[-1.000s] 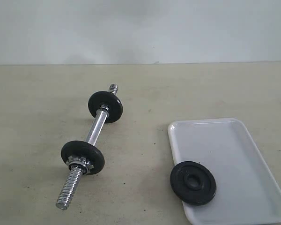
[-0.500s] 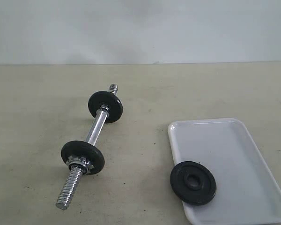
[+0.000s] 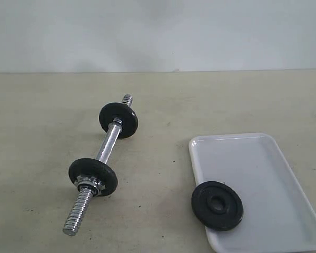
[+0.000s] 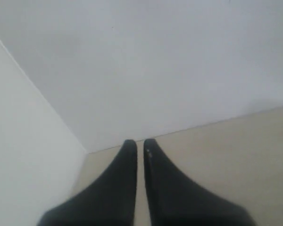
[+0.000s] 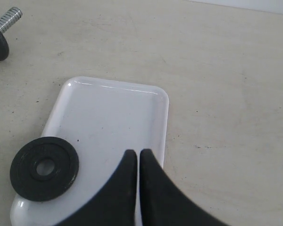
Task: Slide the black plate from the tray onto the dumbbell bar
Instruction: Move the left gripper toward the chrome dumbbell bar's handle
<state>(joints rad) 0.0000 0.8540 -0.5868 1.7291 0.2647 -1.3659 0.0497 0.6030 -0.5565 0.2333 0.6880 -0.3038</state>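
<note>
The black plate (image 3: 217, 205) lies flat on the near left corner of the white tray (image 3: 263, 158), overhanging its rim a little; the right wrist view shows the same plate (image 5: 44, 168) and tray (image 5: 113, 113). The dumbbell bar (image 3: 106, 147) rests on the table left of the tray, with two small black discs and a chrome nut (image 3: 88, 184) on it. My right gripper (image 5: 138, 153) is shut and empty, held high on the near side of the tray, apart from the plate. My left gripper (image 4: 138, 142) is shut and empty, facing the wall. Neither gripper shows in the exterior view.
The beige tabletop (image 3: 163, 174) meets a pale wall at the back. One threaded bar end and a disc (image 5: 0, 33) show in the right wrist view. A wall corner (image 4: 61, 122) fills the left wrist view.
A dark object at the far left edge of the exterior view one second ago has gone out of frame. The plate, tray and bar have not moved.
</note>
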